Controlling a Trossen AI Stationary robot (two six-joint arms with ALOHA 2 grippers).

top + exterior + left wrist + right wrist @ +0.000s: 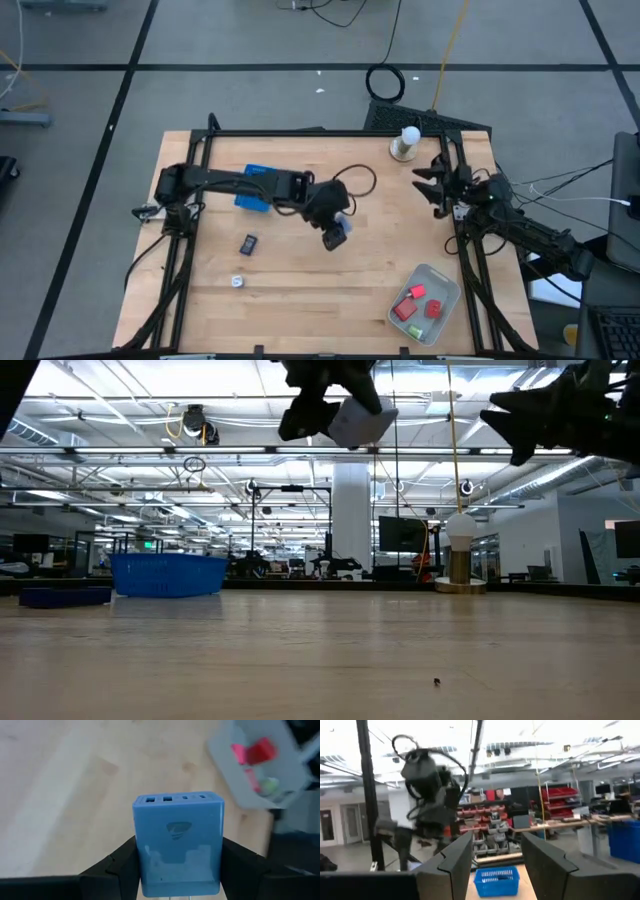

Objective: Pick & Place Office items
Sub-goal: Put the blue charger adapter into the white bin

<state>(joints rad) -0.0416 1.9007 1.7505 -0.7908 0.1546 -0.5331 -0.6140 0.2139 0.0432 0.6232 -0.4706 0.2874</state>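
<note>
Clamped between the left hand's (177, 870) two dark fingers was a pale blue charger block (177, 842), its port face turned away from the wrist and its flat sides pressed by the pads; in the high view that hand (336, 232) hung above the middle of the counter (300, 290), clear of the wood. The block looked rigid, smooth-sided and light, so a squeeze across its broad flat faces should hold, though the glossy plastic could slip if the grip loosened. Further out, toward the near right corner, stood the translucent tray (443, 277) with red pieces (410, 300) and a green bit (416, 330) already inside it, the likely place for the block. On the left side of the counter a small black item (248, 243) and a silvery-white piece (238, 282) lay apart, not yet collected, and a blue basket (254, 186) sat behind the left arm. Near the right edge the right hand (436, 185) waited aloft with its fingers parted and nothing between them, just beside the white knob-topped stand (405, 143).
</note>
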